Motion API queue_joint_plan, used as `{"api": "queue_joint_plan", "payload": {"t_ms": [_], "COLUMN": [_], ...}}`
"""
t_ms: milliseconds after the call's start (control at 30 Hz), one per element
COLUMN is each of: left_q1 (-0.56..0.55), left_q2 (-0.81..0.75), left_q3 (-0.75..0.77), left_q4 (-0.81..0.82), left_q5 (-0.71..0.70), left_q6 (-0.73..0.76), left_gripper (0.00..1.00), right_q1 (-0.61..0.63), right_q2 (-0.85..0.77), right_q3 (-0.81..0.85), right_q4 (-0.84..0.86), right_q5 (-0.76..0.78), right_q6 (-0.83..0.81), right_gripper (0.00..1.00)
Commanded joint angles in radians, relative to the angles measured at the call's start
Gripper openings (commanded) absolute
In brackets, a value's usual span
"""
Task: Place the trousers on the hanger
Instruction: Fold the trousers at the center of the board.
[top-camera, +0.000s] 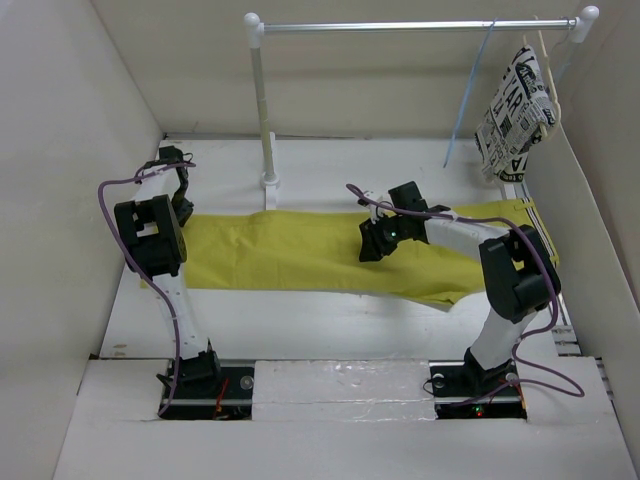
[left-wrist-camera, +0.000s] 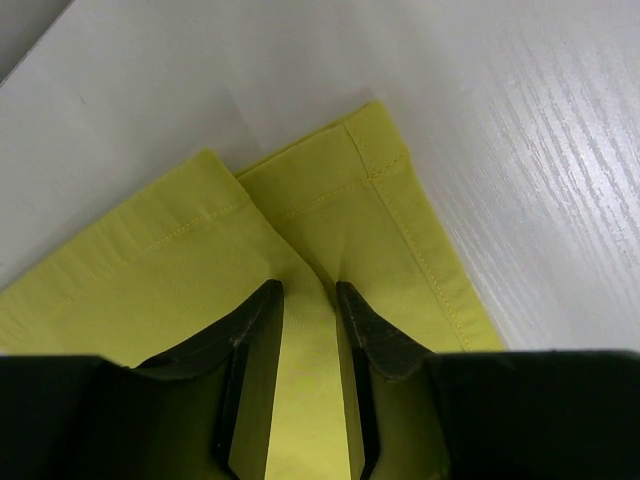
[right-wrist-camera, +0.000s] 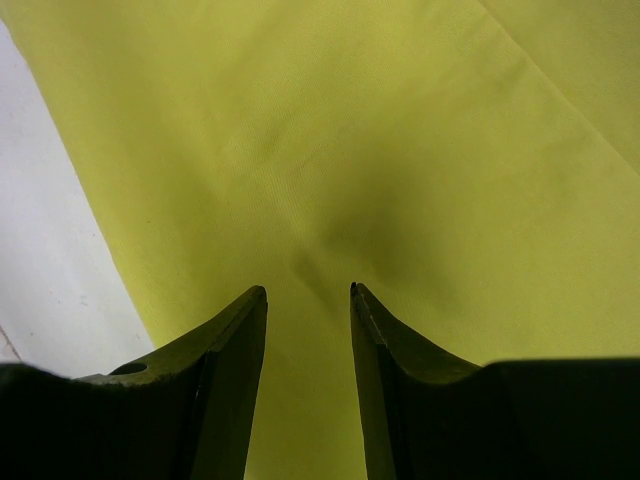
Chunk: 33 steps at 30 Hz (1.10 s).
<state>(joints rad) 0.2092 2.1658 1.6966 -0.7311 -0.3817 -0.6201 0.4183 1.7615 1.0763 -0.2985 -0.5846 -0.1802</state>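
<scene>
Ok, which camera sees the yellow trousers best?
The top external view: the trousers lie spread flat across the table, almost whole. The left wrist view shows only the leg hems; the right wrist view only plain yellow fabric.

The left arm (top-camera: 172, 295) and right arm (top-camera: 490, 340) are built of white links and black joint housings. Purple cables (top-camera: 103, 200) are looped along them. Tapered black fingers (left-wrist-camera: 250, 340) are fitted.

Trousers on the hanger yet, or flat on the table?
Flat: the trousers lie spread on the table; the hanger hangs bare from the rail.
</scene>
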Motion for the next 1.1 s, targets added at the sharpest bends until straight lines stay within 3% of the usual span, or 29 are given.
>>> {"api": "queue_joint_plan", "payload": {"t_ms": [0,167,467,833,1067], "left_q1": [-0.001,-0.001,-0.001,-0.001,-0.001], "left_q2": [-0.057,0.009,-0.017,-0.064,-0.052], "left_q3": [0.015,0.106,0.041,0.011,-0.035], "left_q4": [-0.041,-0.111,-0.096,-0.031,-0.019], "left_q5": [-0.016,0.018,-0.011,0.033,0.037], "left_q6": [0.022,0.01,0.011,-0.01,-0.012], "left_gripper": [0.24,0.18,0.09,0.34,0.26], "right_q1": [-0.001,-0.001,-0.041,-0.036,-0.036], "right_q2": [-0.04,-0.036,-0.05,-0.056,-0.068], "right_q3": [0.025,0.027,0.031,0.031,0.019], "right_q4": [0.032,0.036,0.033,0.033,0.036], "right_q5": [-0.032,-0.035,-0.046,-0.064,-0.055], "right_q6": [-0.018,-0.012,-0.007,-0.007,-0.007], "right_gripper": [0.45,0.45,0.45,0.45,0.45]}}
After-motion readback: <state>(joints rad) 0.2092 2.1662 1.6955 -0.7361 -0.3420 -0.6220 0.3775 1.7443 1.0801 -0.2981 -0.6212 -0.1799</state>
